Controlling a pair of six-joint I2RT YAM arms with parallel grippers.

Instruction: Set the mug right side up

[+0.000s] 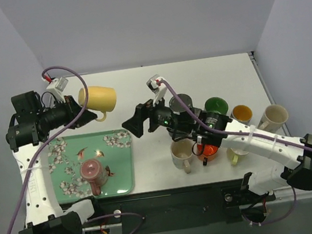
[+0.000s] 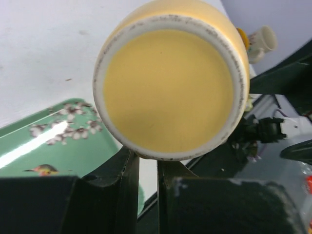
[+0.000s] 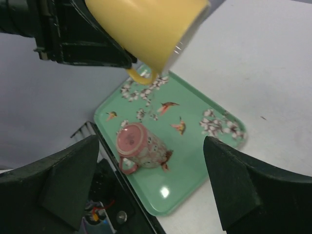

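Right now I have the yellow mug (image 1: 100, 97) off the table (image 1: 214, 74), in the upper left-centre of the overhead frame, just above the far edge of the green tray (image 1: 122, 159). Its long axis runs roughly level, left to right across that frame: the base faces left, square into the left wrist camera, and the mouth points right toward the other arm. From the right wrist view the mouth looks tipped a little downward. The handle hangs on the underside.

My left gripper (image 1: 86, 114) has its fingers (image 2: 124, 180) pressed almost together just below the mug's base, pinching the handle. The right gripper (image 1: 132, 124) sits apart from the mug, right of centre, with its fingers (image 3: 68, 180) spread wide and nothing between them.

On the flowered tray, lower left of the overhead frame, a pink patterned mug (image 1: 91, 171) stands upside down with its handle toward the near edge. At the right of the table a cluster of mugs (image 1: 218, 105) stands mouth up; I cannot tell whether anything is inside them.
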